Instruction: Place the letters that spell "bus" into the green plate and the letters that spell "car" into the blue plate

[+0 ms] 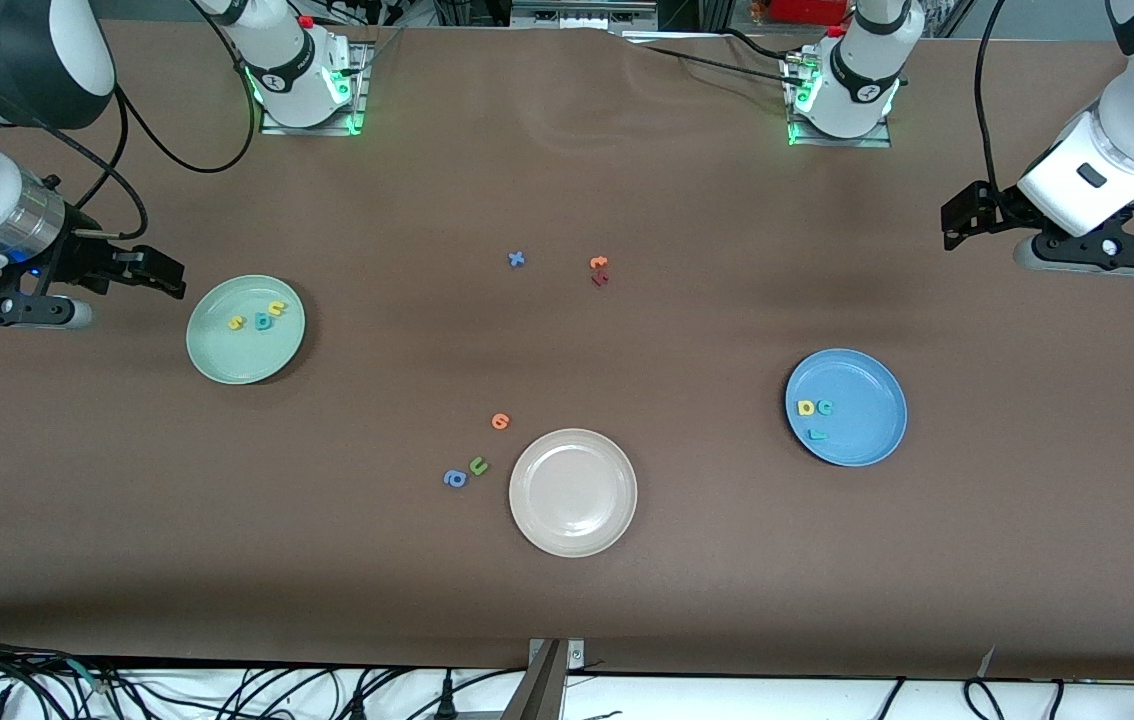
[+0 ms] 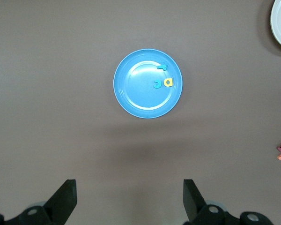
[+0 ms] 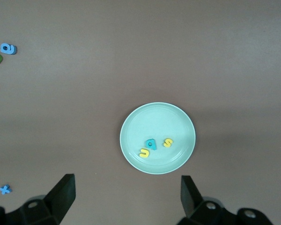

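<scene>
b, u, s (image 1: 264,320) on green plate (image 1: 227,360); a, c, r (image 1: 816,410) on blue plate (image 1: 867,440); left gripper (image 2: 129,199), right gripper (image 3: 126,197) wide open, empty

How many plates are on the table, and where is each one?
3. The green plate is toward the right arm's end, the blue plate toward the left arm's end, the beige plate between them, nearest the front camera.

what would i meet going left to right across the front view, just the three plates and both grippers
right gripper with open fingers → round pale mint-green plate holding three foam letters → round beige plate → round bright blue plate holding three foam letters → left gripper, also open
</scene>
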You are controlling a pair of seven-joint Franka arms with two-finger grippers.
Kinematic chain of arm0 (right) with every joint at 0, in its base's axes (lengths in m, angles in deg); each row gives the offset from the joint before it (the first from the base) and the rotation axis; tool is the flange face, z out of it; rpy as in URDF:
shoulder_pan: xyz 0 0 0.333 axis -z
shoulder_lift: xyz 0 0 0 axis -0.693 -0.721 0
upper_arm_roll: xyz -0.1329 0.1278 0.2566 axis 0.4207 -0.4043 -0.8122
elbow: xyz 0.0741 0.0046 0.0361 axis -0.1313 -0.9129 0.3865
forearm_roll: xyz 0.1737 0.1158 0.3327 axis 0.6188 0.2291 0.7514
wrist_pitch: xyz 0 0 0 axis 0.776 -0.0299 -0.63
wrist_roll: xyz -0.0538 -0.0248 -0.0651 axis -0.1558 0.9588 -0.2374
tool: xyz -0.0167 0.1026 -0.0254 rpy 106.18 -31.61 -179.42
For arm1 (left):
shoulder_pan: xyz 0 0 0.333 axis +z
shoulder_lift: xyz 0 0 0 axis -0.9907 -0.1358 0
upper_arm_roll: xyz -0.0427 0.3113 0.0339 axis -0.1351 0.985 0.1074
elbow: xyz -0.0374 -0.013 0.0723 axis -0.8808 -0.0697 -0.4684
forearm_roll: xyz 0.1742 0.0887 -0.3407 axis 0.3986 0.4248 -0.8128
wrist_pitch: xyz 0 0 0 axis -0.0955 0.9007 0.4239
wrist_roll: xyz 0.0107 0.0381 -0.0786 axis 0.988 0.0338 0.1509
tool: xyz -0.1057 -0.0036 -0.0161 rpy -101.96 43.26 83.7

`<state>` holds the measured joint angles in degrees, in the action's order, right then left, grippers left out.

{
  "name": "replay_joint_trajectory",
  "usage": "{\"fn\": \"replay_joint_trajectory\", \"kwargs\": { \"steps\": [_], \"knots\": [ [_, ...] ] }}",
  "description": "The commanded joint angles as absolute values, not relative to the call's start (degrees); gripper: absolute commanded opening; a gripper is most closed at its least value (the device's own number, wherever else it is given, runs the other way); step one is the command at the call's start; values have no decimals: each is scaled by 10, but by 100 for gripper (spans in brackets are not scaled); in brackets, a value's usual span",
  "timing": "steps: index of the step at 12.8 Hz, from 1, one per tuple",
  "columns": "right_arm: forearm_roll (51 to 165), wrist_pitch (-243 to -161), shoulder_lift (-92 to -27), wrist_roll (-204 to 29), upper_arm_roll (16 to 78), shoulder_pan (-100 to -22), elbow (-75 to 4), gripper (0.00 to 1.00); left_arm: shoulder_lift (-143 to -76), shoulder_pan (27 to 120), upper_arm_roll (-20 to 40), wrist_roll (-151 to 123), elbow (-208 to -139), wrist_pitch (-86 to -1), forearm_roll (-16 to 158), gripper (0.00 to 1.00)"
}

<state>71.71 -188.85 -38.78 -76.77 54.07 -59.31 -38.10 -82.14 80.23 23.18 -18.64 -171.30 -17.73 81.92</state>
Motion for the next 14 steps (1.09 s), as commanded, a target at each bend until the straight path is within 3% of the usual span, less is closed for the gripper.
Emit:
{"fn": "replay_joint_trajectory", "kwargs": {
  "steps": [1, 10, 14],
  "knots": [
    [729, -1888, -379, -780, 545, -594, -387, 99, -808, 802, 231, -185, -1724, -180, 821, 100],
    [715, -1898, -380, -771, 529, -580, -384, 99, -808, 803, 231, -186, -1724, -180, 821, 100],
    [690, -1906, -374, -779, 416, -472, -386, 99, -808, 803, 231, -186, -1724, -180, 821, 100]
  ]
}}
